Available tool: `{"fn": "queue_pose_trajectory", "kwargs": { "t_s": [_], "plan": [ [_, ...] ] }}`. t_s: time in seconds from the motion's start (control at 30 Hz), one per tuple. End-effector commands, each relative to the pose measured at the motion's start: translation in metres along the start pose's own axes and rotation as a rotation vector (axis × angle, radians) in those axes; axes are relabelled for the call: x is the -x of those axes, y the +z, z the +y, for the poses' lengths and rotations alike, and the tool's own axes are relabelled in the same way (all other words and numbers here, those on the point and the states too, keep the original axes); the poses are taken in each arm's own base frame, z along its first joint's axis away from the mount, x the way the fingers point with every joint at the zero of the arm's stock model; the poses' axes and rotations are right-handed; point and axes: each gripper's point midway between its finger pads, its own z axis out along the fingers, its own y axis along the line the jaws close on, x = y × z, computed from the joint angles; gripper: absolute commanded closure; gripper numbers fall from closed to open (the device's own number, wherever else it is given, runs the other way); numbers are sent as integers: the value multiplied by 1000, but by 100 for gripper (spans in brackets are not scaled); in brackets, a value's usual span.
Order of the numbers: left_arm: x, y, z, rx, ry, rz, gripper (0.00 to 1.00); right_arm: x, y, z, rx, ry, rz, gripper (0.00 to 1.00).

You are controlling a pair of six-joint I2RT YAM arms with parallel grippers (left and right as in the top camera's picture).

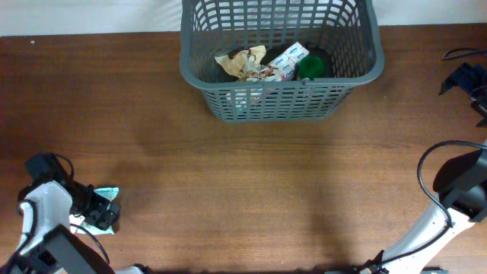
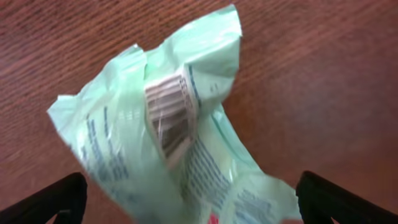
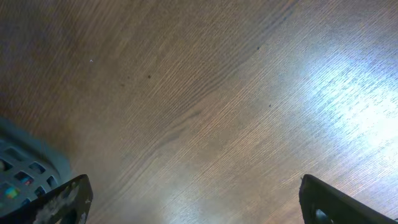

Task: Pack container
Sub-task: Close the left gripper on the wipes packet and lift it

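The container [image 1: 281, 103], a large dark grey lattice basket, stands at the back middle of the table; a corner of it shows in the right wrist view [image 3: 25, 165]. It holds a crumpled cream-brown packet [image 1: 243, 62], a white packet [image 1: 289, 59] and a green-topped item [image 1: 310, 67]. A pale green plastic packet [image 2: 161, 124] with a barcode lies on the table at the front left [image 1: 109, 192]. My left gripper [image 2: 193, 199] is open, one finger on each side of the packet. My right gripper [image 3: 193, 199] is open and empty over bare wood at the right edge, towards the back.
Black cables and my right gripper are at the table's right edge. The right arm's cable [image 1: 426, 164] loops over the front right. The wooden table [image 1: 251, 183] stretches between the basket and both arms.
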Motion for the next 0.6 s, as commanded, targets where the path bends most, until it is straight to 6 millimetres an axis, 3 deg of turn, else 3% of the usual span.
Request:
{"fn": "queue_pose_trajectory", "kwargs": {
  "t_s": [0.0,0.03,0.1,0.2,0.27,0.33,0.57],
  "plan": [
    [4,10,6,36,-9,-16,1,-2,-4,1,11,10,-4,1],
    [4,11,7,41,-9,-17,0,-2,-4,1,11,10,-4,1],
    [4,14,8,50,-9,-22,11,-2,-4,1,11,10,-4,1],
    [5,16,9,58,-9,-26,39,-2,-4,1,11,10,-4,1],
    [5,16,9,57,-9,-26,63,-2,-4,1,11,10,-4,1],
    [5,16,8,56,-9,-24,98,-2,-4,1,11,10,-4,1],
    [-1,14,6,51,-8,7,98,-2,-4,1,11,10,-4,1]
  ]
}}
